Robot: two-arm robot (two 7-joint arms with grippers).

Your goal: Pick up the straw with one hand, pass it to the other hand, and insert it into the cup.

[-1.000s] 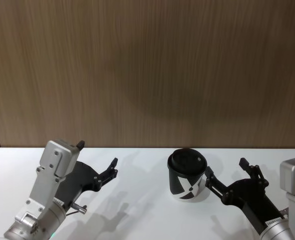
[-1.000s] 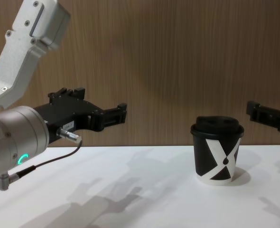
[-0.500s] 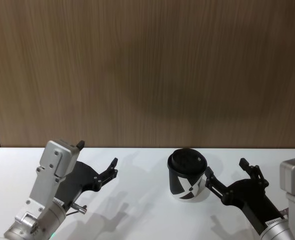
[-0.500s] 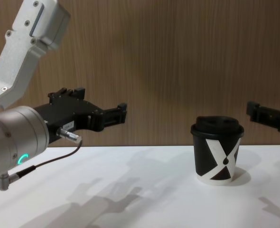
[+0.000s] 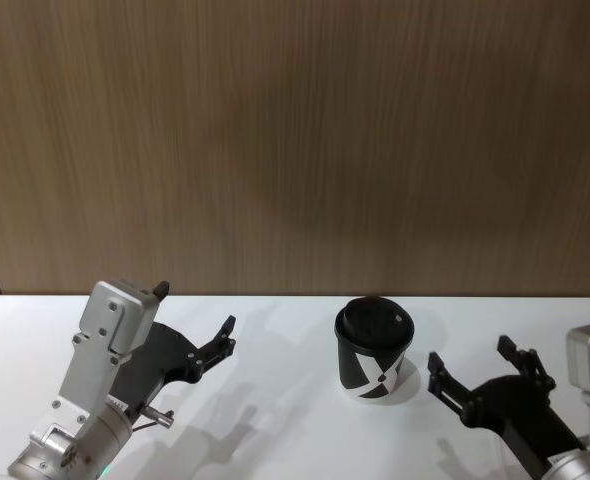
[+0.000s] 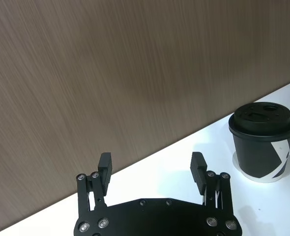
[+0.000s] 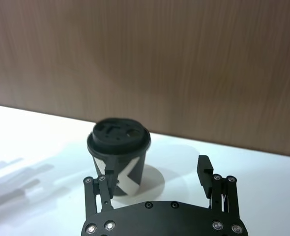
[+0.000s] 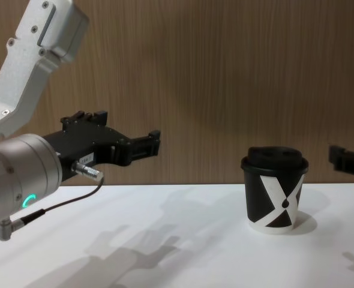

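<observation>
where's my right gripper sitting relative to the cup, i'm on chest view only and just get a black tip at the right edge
Observer: The head view has the right gripper to the right of the cup and a bit nearer the robot, not touching it.
Operator: open or shut
Observer: Open. The right wrist view shows its fingers spread wide with nothing between them.
Operator: and the left one
Observer: The left wrist view shows the left gripper open too, with nothing between its fingers.
</observation>
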